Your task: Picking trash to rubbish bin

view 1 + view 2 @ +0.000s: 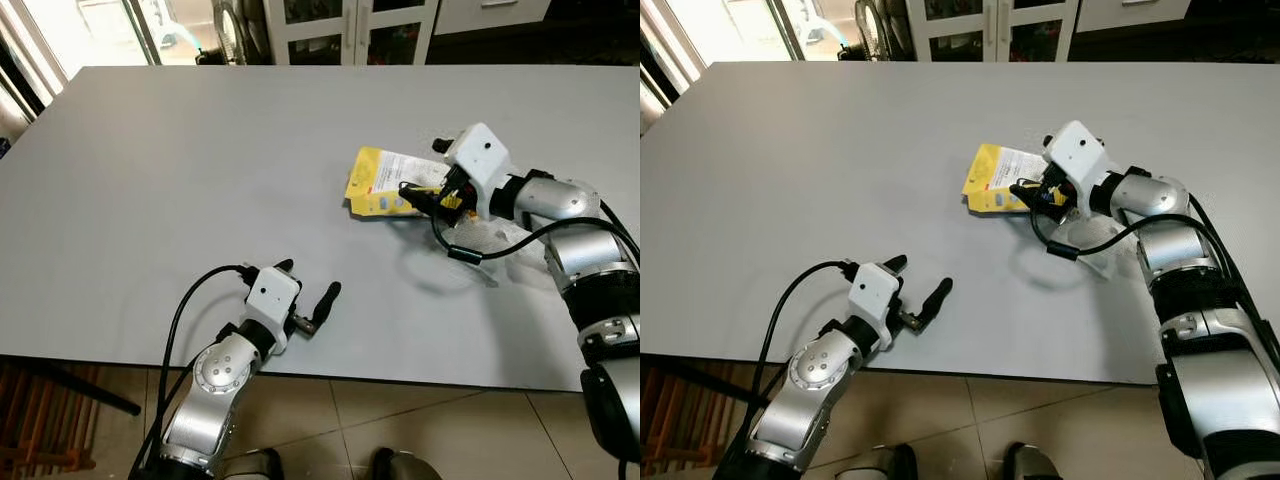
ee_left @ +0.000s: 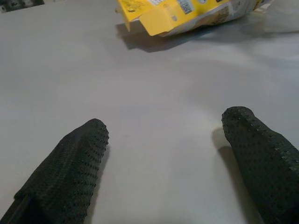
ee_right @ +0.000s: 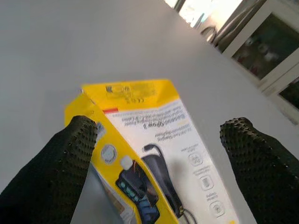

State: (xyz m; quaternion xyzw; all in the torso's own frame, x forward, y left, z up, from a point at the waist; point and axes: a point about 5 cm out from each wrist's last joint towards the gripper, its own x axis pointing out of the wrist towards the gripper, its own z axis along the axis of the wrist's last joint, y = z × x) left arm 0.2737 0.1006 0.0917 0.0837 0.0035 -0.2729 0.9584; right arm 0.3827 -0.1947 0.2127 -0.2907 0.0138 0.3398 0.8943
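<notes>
Yellow pack (image 1: 385, 183) flat on grey counter (image 1: 200, 200), right of centre. Right claw (image 3: 156, 140) spread, hovering over pack, fingers either side. Left claw (image 1: 312, 292) spread, low over counter near front edge, well apart from pack.

- The flat yellow and white cardboard package (image 3: 154, 154) lying on the grey surface (image 1: 200, 180) carries printed writing on its white face, but the lines are too small and blurred to read.
- Its yellow end flap bears a block of small dark print, also illegible.
- Small round icons with captions sit beside a picture of a black device on the white face; the captions cannot be made out.
- In the left wrist view a barcode-like label shows on the package (image 2: 184, 5), unreadable.
</notes>
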